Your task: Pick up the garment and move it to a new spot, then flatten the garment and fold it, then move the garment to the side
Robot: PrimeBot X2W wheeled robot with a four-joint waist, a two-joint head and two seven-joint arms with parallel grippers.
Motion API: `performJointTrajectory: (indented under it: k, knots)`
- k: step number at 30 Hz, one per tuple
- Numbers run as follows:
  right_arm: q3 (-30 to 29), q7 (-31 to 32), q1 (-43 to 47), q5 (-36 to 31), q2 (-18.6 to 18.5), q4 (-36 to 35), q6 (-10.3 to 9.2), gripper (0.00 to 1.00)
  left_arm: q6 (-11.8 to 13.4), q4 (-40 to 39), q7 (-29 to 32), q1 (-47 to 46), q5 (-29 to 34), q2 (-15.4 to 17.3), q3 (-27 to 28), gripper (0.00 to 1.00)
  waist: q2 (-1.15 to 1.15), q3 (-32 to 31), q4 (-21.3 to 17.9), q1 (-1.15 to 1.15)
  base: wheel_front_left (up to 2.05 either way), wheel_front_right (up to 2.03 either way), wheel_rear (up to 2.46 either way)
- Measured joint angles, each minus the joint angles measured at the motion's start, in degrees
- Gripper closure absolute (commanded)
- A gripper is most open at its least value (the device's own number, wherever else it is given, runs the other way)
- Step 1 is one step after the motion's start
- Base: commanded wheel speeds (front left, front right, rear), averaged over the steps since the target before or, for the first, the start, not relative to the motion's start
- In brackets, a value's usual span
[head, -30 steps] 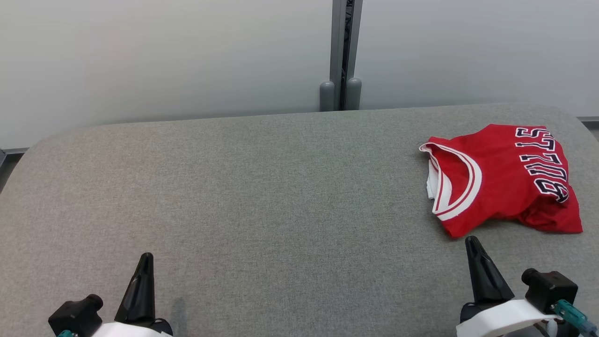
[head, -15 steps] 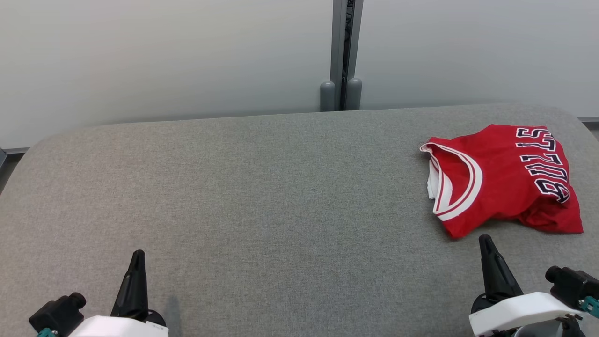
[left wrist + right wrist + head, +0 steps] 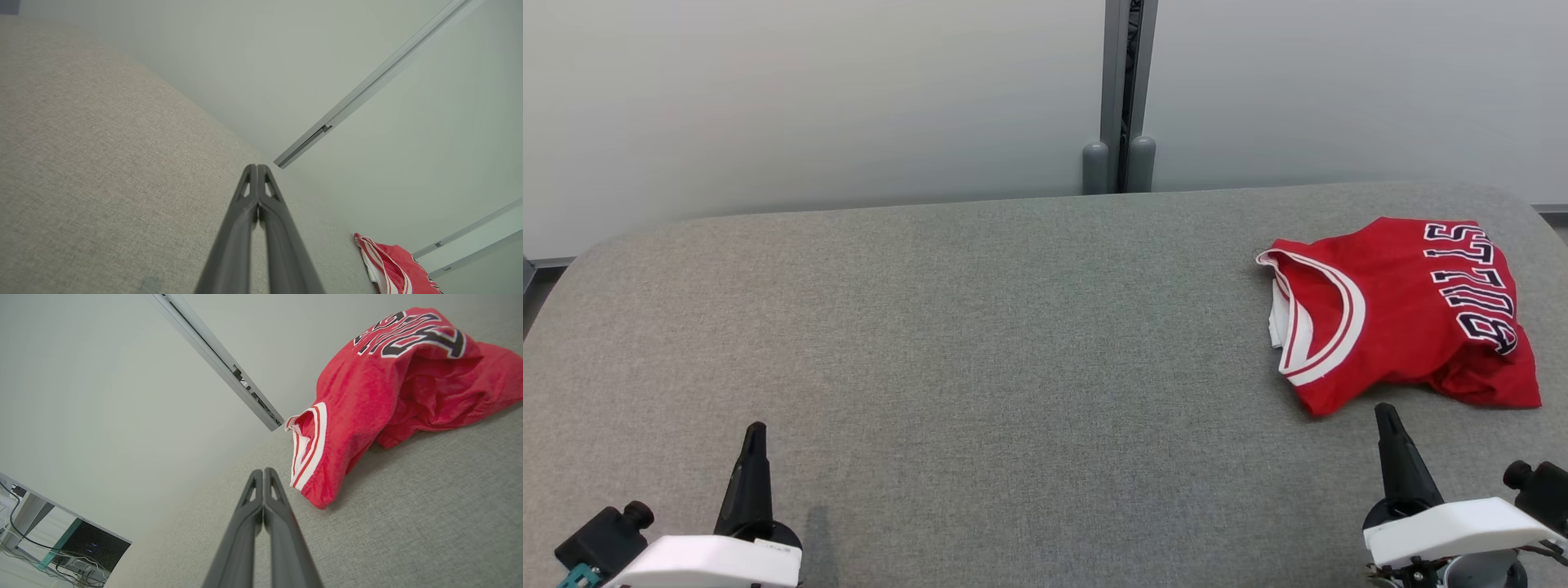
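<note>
Head view: red jersey (image 3: 1396,314) sits crumpled at the table's (image 3: 1013,327) right; left gripper (image 3: 755,433) and right gripper (image 3: 1385,415) look parked clear of it, fingers pressed together, empty.

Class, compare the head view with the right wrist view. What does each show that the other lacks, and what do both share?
Head view's extras: the left gripper, shut, low at the left, and two grey rounded posts at the wall seam.
Right wrist view's extras: a dark screen-like panel and trailing black cables beyond the table's end.
Shared: the crumpled red sleeveless jersey with white trim, the grey fabric-covered table, and the right gripper, shut, just short of the jersey's near corner.
</note>
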Motion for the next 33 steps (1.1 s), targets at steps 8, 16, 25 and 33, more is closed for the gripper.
performJointTrajectory:
  k: [8, 16, 25, 33]
  knots:
    - [-0.56, 1.52, -0.11, 5.36, -0.07, -0.13, 0.00, 1.00, 0.00, -0.11, 1.32, -0.49, -4.67, -0.10, 0.34, 1.00, 0.00, -0.01, 0.04, 0.00, 0.00, 0.00, 0.00]
    - [-1.56, 2.98, -0.64, 11.60, -0.14, -0.27, 0.00, 1.00, 0.00, -0.25, 3.00, -1.49, -10.21, -0.21, 0.87, 1.00, 0.00, -0.01, 0.09, 0.00, 0.00, 0.00, 0.00]
    - [-2.24, 4.55, -1.13, 17.38, -0.24, -0.43, -0.01, 1.00, 0.00, -0.27, 4.56, -1.81, -15.29, -0.29, 1.29, 1.00, 0.00, -0.01, 0.15, 0.00, 0.00, 0.00, 0.00]
    - [-2.89, 5.90, -1.23, 22.01, -0.30, -0.57, -0.01, 1.00, 0.00, -0.34, 5.73, -2.64, -19.41, -0.35, 1.70, 1.00, 0.00, -0.02, 0.19, 0.00, 0.00, 0.00, 0.00]
